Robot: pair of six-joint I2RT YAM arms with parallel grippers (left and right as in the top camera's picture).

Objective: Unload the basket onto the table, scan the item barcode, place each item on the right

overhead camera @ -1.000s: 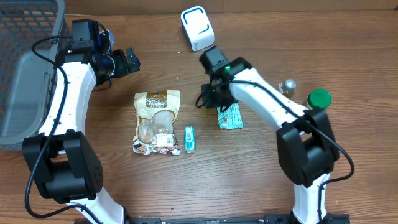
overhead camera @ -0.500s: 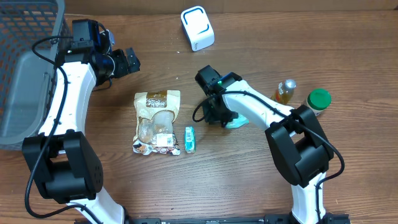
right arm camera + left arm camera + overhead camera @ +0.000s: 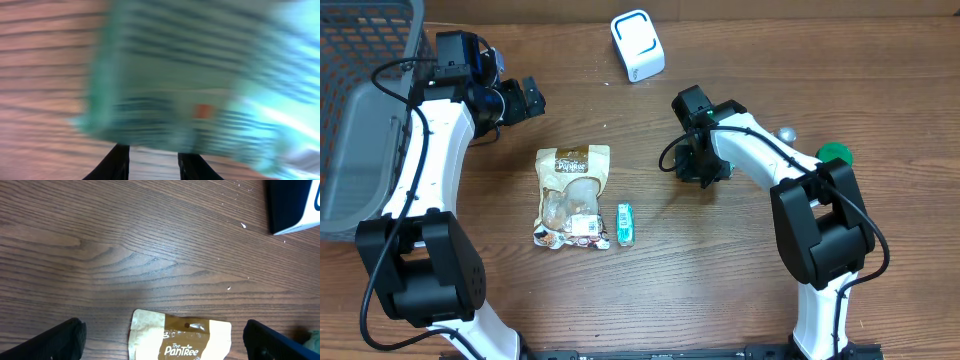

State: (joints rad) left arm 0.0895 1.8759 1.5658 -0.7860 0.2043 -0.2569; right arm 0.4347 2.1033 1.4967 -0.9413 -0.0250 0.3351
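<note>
So the teal packet point(image 3: 190, 75) is at the right gripper's fingertips. In the right wrist view it fills nearly the whole frame and it's super blurry, with the two black fingers point(image 3: 120, 161) close together at its lower edge, so no chance of reading any print or barcode on it. From overhead you basically can't see the packet at all, because the gripper and wrist sit right on top of it. That puts it right of the table's middle, with the white scanner point(image 3: 638, 45) up toward the far edge and to the left, well apart from it, just bare wood of the table point(image 3: 740, 270) between them. Just to the right of the arm there's a little bottle with a silver cap point(image 3: 785, 133) and a green lid point(image 3: 835, 154), both partly hidden by the arm. Over to the left lies a brown snack pouch point(image 3: 572, 195) with a small green packet point(image 3: 626, 223) just beside its lower right corner. The left gripper point(image 3: 533, 98) hangs above the pouch's top edge with its jaws spread wide, holding nothing. A grey basket point(image 3: 360, 120) sits at the far left.
</note>
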